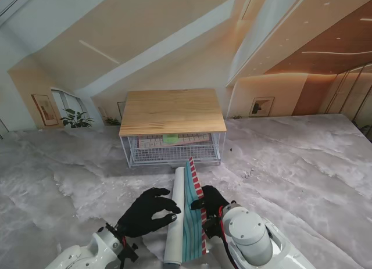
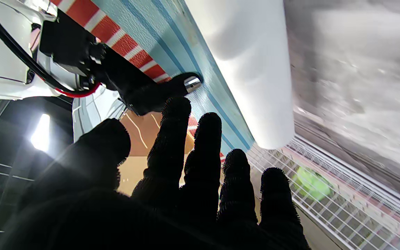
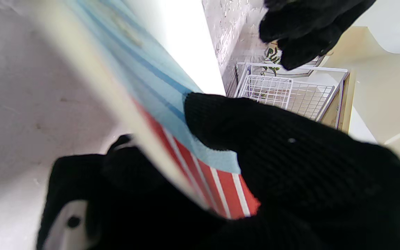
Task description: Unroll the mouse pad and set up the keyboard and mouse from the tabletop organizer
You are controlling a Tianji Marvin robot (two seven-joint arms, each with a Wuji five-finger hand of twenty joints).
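Mouse pad (image 1: 187, 214) partly unrolled, lying on the marbled worktop (image 1: 302, 176) between the 2 robot hands, long axis running away from the robot toward the wire organizer (image 1: 173, 150). White rolled portion (image 1: 175, 217) on the left side; freed striped flap with red-and-white border (image 1: 196, 185) lifted on the right. Right robot hand (image 1: 210, 206) closed on that border, thumb over the printed face and fingers (image 3: 82, 180) behind it, as confirmed in the right wrist view. Left robot hand (image 1: 146, 211) spread, holding nothing, fingertips resting at or just beside the roll; actual contact not resolvable. Roll therefore nearer to the left robot hand, flap edge to the right. Keyboard (image 1: 172, 140) with a green object, probably the mouse (image 1: 170, 139), inside the organizer under its wooden top (image 1: 172, 111), well apart from both hands, farther from the robot. Judged step: unrolling, by drawing flap and roll apart crosswise to the long axis. Keyboard and mouse not yet set out.
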